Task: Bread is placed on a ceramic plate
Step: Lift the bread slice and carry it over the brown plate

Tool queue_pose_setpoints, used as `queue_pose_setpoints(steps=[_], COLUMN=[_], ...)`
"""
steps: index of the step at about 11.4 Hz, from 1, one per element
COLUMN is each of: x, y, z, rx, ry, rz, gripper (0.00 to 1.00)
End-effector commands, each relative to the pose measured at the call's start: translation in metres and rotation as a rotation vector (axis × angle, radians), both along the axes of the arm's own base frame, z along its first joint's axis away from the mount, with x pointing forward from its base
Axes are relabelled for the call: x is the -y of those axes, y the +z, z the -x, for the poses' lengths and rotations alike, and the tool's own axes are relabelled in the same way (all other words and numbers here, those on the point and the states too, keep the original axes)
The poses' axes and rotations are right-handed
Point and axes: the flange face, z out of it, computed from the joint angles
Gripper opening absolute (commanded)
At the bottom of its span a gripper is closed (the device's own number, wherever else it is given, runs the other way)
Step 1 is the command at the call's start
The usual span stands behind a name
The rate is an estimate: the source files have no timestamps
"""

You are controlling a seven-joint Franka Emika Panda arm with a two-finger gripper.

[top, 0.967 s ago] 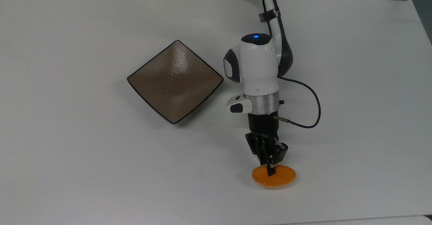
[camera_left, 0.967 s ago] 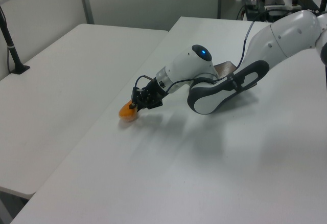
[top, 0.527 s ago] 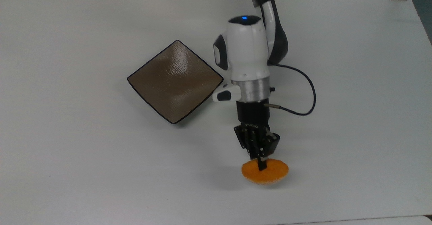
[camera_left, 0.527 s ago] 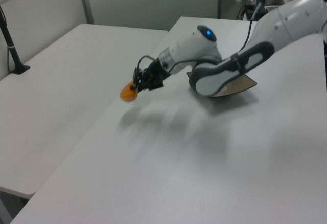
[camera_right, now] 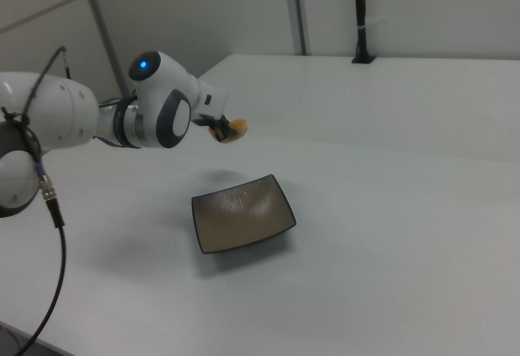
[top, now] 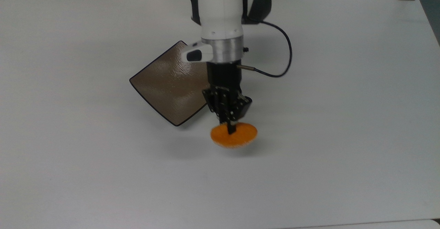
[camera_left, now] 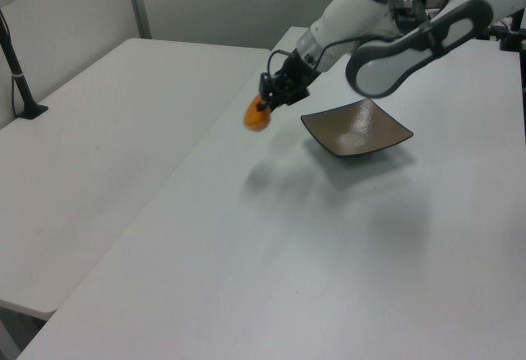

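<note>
Holding the bread point(top: 234, 137) aloft, the gripper point(top: 231, 130) has its fingers pinched tight on the slice, one dark fingertip point(top: 231, 128) lying across the orange top face in the top view. Bread hangs clear of the table point(top: 343, 119); a soft shadow lies on the white surface below it in the left view, well apart from the slice itself point(camera_left: 257, 117).

Position of the bread: not over the plate point(top: 168, 84). In the top view it sits just below and to the right of the plate's lower edge, near the lower corner. In the left view the bread is to the left of the plate point(camera_left: 356, 130), higher in the frame. In the right view the bread point(camera_right: 233, 130) shows above the plate point(camera_right: 242, 212), small and orange at the gripper's tip point(camera_right: 223, 130).

Plate: square, brown-grey, glossy, thin dark rim, corners turned up. It rests flat on the table, set as a diamond in the top view. Nothing lies on it. The arm's wrist covers its upper right part in the top view.

Arm: white casing, reaching in from the top edge of the top view, wrist pointing down the frame. Black cable point(top: 283, 57) loops out to the top view's right of the wrist. Blue light point(camera_right: 145, 65) glows on the arm joint in the right view.

Bread pose: roughly flat in the top view, pale crumbly rim showing along its lower edge
</note>
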Motion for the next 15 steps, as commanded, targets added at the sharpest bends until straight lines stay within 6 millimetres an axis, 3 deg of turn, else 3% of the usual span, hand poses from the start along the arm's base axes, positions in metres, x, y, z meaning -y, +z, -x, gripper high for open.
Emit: queue_pose_setpoints(steps=[1,4,8,10,11,12,13,15], x=[0.028,0.069,0.094,0.095,0.099,0.103,0.104,0.109], y=[0.018,0.031,0.016,0.004,-0.003,-0.006,-0.006,-0.006], z=[0.043,0.071,0.081,0.078,0.075,0.075,0.074,0.074], rx=[-0.225,-0.477,-0.593,-0.603,-0.614,-0.620,-0.620,-0.621], ry=[0.107,0.361,0.439,0.440,0.428,0.416,0.413,0.404], rz=[0.078,0.055,0.072,0.075,0.076,0.073,0.074,0.074], gripper=[0.23,0.23,0.23,0.25,0.55,0.93,1.00,1.00])
